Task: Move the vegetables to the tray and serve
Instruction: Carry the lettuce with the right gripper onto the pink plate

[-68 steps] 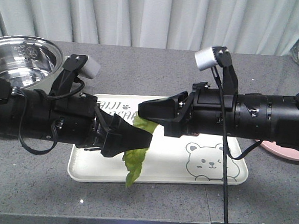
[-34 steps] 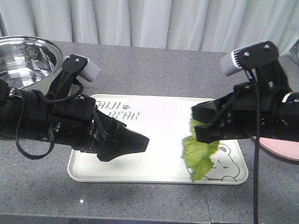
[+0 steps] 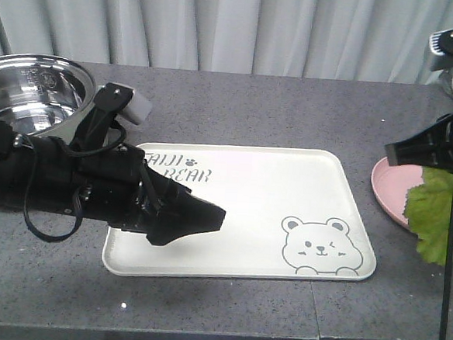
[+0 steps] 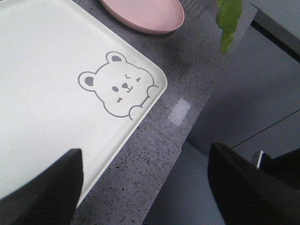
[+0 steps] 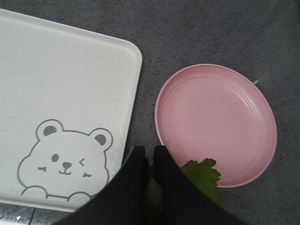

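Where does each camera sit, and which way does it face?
Front view: above the near edge of the table, facing the curtain; both arms, tray and lettuce show.
Left wrist: behind the open left gripper, looking down at the tray's bear drawing; both jaws show.
Right wrist: above the right gripper, looking down at the pink plate; jaws shut on the lettuce.
All three share the bear drawing and plate.
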Robot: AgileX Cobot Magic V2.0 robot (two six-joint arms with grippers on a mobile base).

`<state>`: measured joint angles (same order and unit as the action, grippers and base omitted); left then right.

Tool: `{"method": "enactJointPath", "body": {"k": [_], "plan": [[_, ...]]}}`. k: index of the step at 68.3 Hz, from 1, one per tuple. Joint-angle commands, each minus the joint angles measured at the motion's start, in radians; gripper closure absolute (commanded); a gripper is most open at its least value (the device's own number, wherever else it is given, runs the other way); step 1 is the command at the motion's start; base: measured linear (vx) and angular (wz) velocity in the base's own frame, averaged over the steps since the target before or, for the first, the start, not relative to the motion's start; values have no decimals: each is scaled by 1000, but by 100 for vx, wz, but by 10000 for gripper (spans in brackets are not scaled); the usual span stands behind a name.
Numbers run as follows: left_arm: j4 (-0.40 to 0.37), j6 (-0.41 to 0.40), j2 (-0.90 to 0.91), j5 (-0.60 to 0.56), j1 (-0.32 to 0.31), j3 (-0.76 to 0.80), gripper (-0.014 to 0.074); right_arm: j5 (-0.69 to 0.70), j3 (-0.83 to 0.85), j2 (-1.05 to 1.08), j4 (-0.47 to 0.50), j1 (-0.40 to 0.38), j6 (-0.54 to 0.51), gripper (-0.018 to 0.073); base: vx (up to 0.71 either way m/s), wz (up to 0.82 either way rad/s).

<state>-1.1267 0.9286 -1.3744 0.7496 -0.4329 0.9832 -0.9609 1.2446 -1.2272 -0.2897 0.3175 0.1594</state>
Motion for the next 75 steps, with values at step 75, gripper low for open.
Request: {"method": "enactJointPath", "body": {"k": [75], "plan": [[-49, 0, 33, -3, -1, 29, 58, 277, 274, -567, 247, -422, -295, 458, 0, 0]]}}
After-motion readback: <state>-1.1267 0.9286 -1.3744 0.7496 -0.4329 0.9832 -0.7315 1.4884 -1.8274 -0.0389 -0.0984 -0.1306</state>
